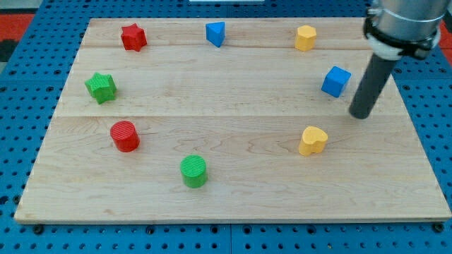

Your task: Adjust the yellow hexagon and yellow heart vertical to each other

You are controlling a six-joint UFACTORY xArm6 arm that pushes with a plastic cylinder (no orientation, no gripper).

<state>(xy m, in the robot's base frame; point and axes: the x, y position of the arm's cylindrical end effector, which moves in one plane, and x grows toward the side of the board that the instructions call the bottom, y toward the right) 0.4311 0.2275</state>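
The yellow hexagon sits near the view's top right of the wooden board. The yellow heart lies lower, right of centre, almost straight below the hexagon. My tip is at the view's right, up and to the right of the heart and just right of and below the blue cube. It touches no block.
A red star and a blue triangle-like block sit along the top. A green star and a red cylinder are at the left. A green cylinder is near the bottom centre.
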